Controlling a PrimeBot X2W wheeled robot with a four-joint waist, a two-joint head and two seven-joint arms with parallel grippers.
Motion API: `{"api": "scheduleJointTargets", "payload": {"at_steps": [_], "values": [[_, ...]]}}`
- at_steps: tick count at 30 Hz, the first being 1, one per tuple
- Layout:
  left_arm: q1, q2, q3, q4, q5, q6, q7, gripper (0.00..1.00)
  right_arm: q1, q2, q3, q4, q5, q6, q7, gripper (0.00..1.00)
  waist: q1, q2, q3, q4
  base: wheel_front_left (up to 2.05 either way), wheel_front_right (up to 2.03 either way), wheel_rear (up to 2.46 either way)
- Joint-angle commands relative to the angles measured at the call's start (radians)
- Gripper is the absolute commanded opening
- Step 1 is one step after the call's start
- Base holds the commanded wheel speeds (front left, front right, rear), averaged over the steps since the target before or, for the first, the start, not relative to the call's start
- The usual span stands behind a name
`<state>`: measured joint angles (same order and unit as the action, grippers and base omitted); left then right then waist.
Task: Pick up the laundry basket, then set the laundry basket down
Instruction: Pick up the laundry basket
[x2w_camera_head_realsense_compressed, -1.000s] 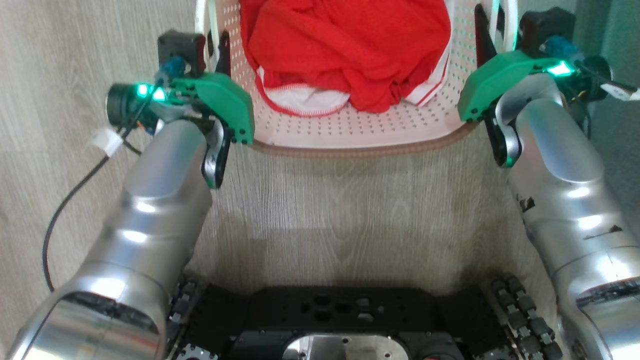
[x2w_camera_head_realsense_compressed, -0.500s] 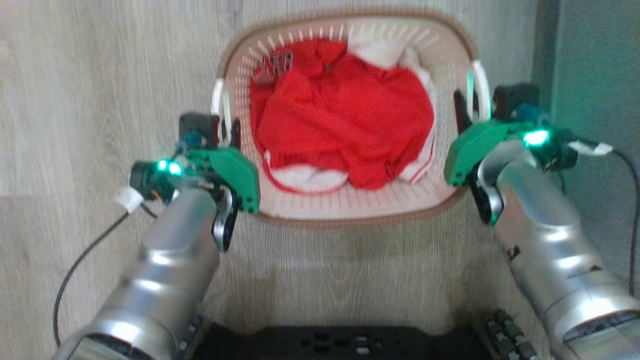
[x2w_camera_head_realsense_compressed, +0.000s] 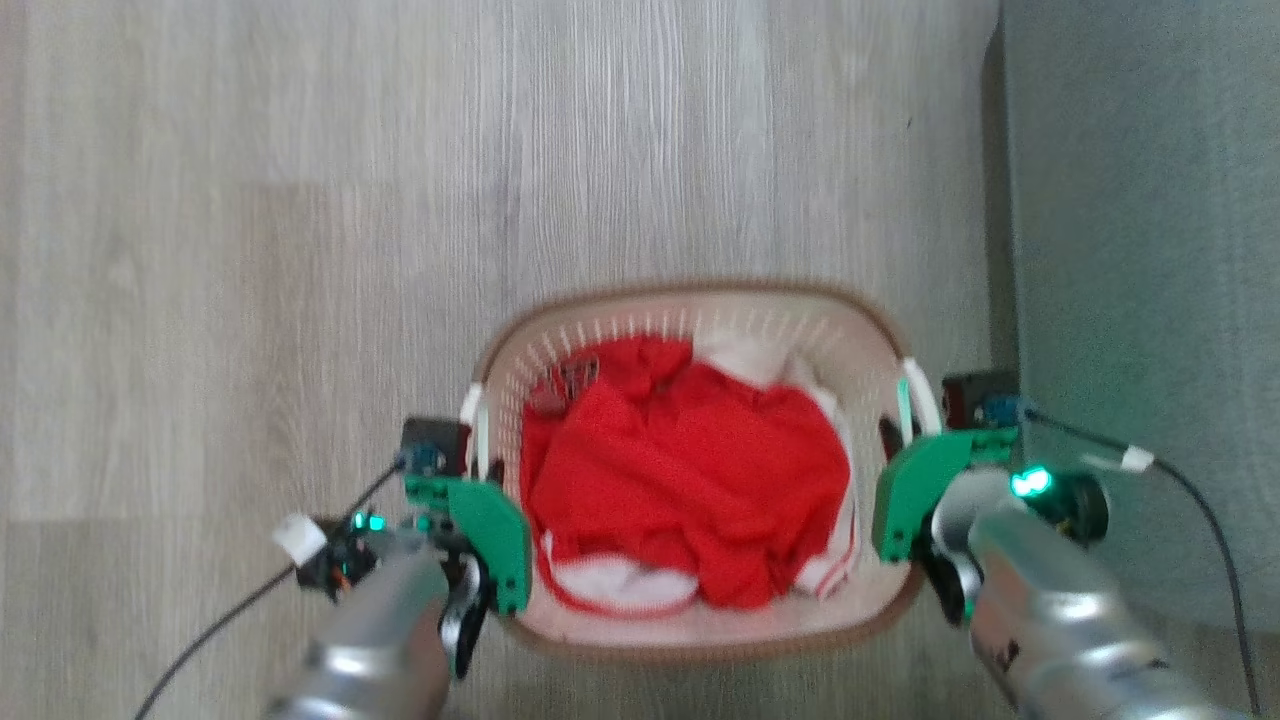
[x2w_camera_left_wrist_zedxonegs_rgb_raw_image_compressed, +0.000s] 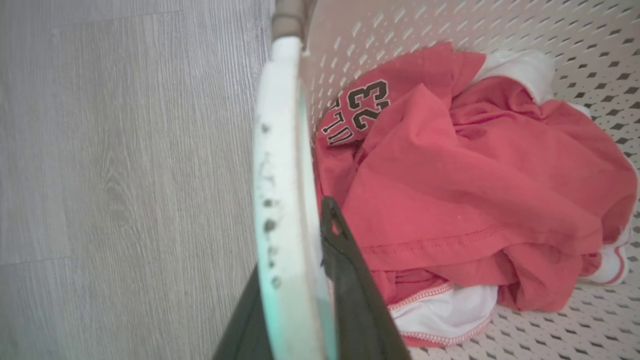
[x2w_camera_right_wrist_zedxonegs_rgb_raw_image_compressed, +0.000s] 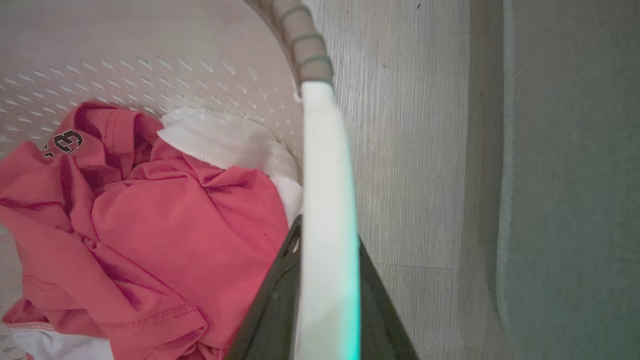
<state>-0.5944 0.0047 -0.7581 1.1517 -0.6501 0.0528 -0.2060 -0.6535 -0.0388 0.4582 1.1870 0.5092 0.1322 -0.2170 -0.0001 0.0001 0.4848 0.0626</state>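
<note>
Laundry basket (x2w_camera_head_realsense_compressed: 690, 290) is carried symmetrically: left gripper (x2w_camera_left_wrist_zedxonegs_rgb_raw_image_compressed: 292, 240) pinched on left handle (x2w_camera_left_wrist_zedxonegs_rgb_raw_image_compressed: 280, 150), right gripper (x2w_camera_right_wrist_zedxonegs_rgb_raw_image_compressed: 327, 235) on right handle (x2w_camera_right_wrist_zedxonegs_rgb_raw_image_compressed: 325, 150), so tilting is judged avoided.

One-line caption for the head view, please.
The left gripper and right gripper grip the laundry basket by its white side handles; red and white clothes lie inside.

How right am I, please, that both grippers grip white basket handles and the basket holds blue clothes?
The clothes are red and white, not blue, per the left wrist view. Left gripper and right gripper do grip the basket handles.
</note>
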Motion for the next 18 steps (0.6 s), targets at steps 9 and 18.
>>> {"api": "scheduleJointTargets", "payload": {"at_steps": [9, 18], "values": [[0.137, 0.046, -0.064, 0.037, -0.073, -0.009, 0.071, 0.00, 0.152, -0.011, 0.122, 0.024, 0.114, -0.002, 0.065, 0.00, 0.0001, -0.0001, -0.258, 0.000, 0.00, 0.00, 0.00], [0.182, 0.046, -0.112, 0.059, -0.106, -0.026, 0.088, 0.00, 0.220, -0.011, 0.208, 0.018, 0.206, -0.002, 0.098, 0.00, 0.0001, -0.0001, -0.395, 0.003, 0.00, 0.00, 0.00]]}}
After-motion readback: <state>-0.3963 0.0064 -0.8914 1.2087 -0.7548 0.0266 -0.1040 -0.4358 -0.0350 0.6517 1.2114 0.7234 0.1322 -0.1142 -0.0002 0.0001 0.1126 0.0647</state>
